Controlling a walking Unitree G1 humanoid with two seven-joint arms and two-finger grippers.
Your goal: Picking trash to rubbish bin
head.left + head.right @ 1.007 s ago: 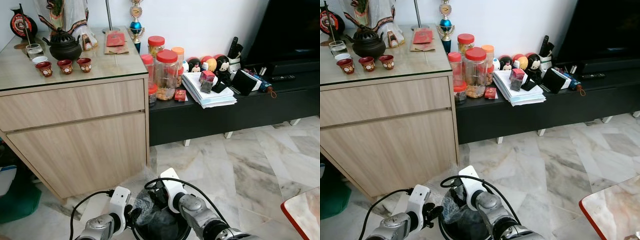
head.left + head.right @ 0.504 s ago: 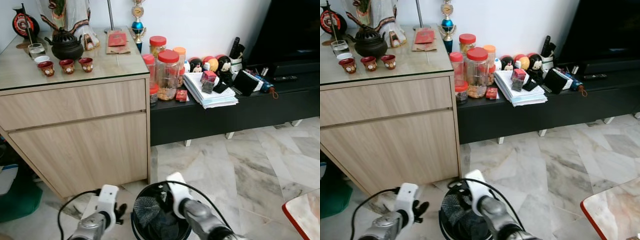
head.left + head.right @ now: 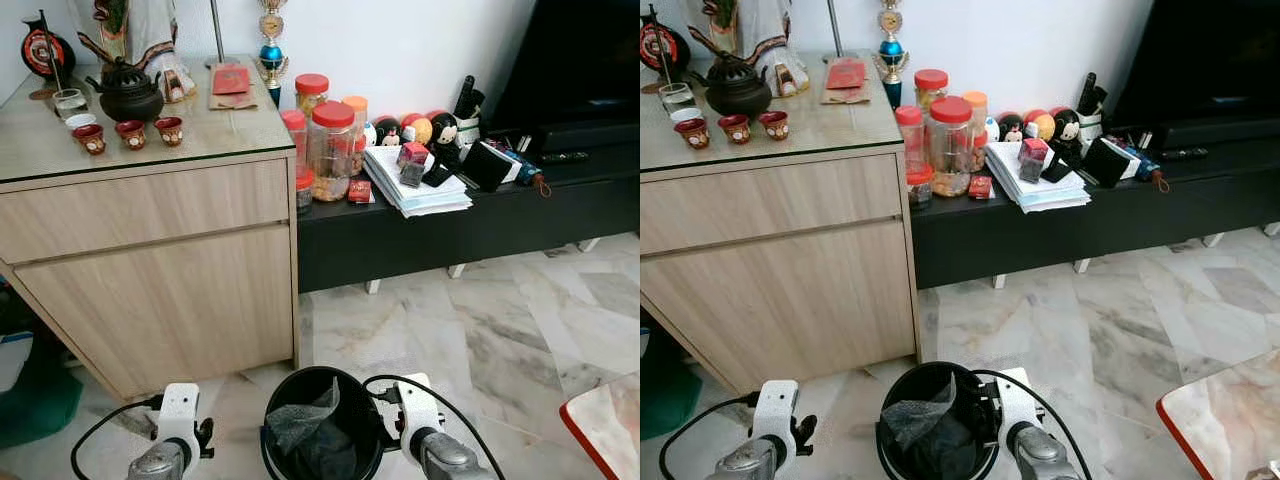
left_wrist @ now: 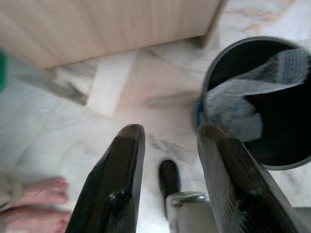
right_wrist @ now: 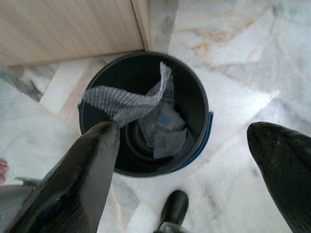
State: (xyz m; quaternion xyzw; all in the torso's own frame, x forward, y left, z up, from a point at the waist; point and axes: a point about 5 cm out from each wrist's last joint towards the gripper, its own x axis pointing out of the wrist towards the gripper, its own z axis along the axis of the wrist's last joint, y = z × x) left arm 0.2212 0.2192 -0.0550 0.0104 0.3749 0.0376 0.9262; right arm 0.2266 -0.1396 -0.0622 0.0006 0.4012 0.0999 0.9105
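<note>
Right end effector (image 5: 182, 165) agape above bin (image 5: 144, 112)

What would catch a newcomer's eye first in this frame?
Probably the black rubbish bin on the marble floor near the corner of the wooden cabinet, with a crumpled sheet of bubble wrap lying inside it. The left gripper and right gripper flank it, both open and empty. Behind, red-lidded jars crowd the low black TV bench.
</note>
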